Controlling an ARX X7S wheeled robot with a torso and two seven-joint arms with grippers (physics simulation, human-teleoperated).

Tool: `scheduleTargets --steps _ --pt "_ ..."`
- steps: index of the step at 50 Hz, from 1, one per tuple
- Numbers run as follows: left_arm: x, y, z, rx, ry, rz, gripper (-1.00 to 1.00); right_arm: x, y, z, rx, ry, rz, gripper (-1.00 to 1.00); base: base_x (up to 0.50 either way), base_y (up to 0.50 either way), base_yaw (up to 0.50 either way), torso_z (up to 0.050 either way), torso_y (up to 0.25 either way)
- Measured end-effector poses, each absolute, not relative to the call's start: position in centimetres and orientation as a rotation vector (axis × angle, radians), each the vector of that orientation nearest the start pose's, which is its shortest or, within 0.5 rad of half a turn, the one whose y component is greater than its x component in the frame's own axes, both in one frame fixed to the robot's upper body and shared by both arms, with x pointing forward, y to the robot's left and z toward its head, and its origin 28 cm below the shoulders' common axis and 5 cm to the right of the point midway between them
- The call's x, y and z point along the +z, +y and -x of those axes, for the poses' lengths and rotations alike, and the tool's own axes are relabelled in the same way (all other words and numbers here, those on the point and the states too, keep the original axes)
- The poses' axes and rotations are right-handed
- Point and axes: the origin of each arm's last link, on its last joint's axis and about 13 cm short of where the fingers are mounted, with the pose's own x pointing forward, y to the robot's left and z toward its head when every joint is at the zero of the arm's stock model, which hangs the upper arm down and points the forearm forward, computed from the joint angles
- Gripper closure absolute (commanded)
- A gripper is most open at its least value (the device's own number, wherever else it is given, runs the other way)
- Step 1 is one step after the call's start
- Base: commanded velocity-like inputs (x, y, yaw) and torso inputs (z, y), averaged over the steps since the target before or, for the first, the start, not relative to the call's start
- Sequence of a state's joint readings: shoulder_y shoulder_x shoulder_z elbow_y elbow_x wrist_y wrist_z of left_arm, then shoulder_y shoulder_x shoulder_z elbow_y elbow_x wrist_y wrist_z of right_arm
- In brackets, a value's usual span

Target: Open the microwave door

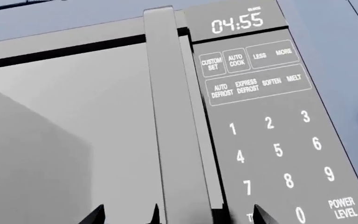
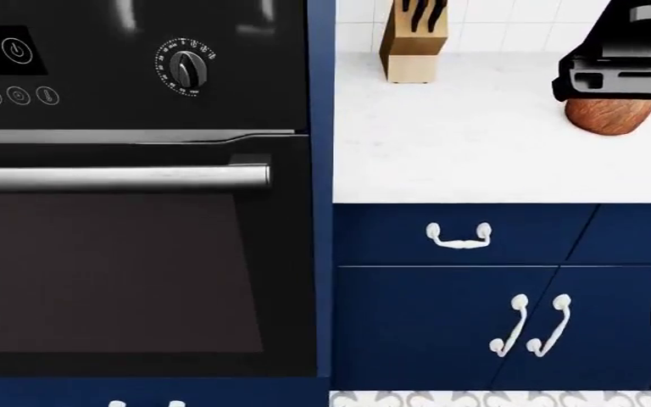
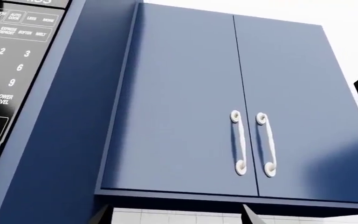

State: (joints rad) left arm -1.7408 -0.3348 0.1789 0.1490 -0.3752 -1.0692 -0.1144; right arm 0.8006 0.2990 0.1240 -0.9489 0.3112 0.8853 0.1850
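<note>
Left gripper [image 1: 179, 215]: dark fingertips set apart, straddling the door handle [image 1: 174, 116], not closed on it
Door handle: upright grey bar on the microwave door [image 1: 67, 130], which looks shut
Keypad [image 1: 272, 135]: just beside the handle; reads 04:55, CUSTOM SET, AUTO COOK, LESS, MORE, AUTO DEFROST, EXPRESS DEFROST, SOFTEN, MELT, POWER LEVEL
Right gripper [image 3: 175, 215]: tips apart, holding nothing
Blue cupboard [image 3: 241, 107]: beside the microwave, two white handles
</note>
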Motion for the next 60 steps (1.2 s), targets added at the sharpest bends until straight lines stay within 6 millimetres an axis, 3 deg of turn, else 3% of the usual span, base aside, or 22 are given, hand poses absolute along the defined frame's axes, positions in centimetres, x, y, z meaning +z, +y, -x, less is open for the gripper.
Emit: scheduleTargets --steps 18,56,57,60 --pt "51.1 24.6 -27.7 0.011 -0.69 -0.17 -1.0 30.6 -13.7 -20.7 -0.091 -0.864 0.086 -1.0 0.0 0.0 0.0 0.0 0.0" --pt "51.5 24.3 -31.0 0.002 -0.636 -0.196 -1.0 30.9 -13.6 -20.9 -0.092 -0.866 0.093 -1.0 0.0 0.0 0.0 0.0 0.0" --pt "51.5 24.3 -31.0 0.0 -0.637 -0.195 1.0 30.9 -13.6 -20.9 -0.091 -0.866 0.093 -1.0 0.0 0.0 0.0 0.0 0.0" --pt "51.5 24.1 -31.1 -0.006 -0.64 -0.198 1.0 30.9 -13.6 -20.9 -0.091 -0.866 0.094 -1.0 0.0 0.0 0.0 0.0 0.0"
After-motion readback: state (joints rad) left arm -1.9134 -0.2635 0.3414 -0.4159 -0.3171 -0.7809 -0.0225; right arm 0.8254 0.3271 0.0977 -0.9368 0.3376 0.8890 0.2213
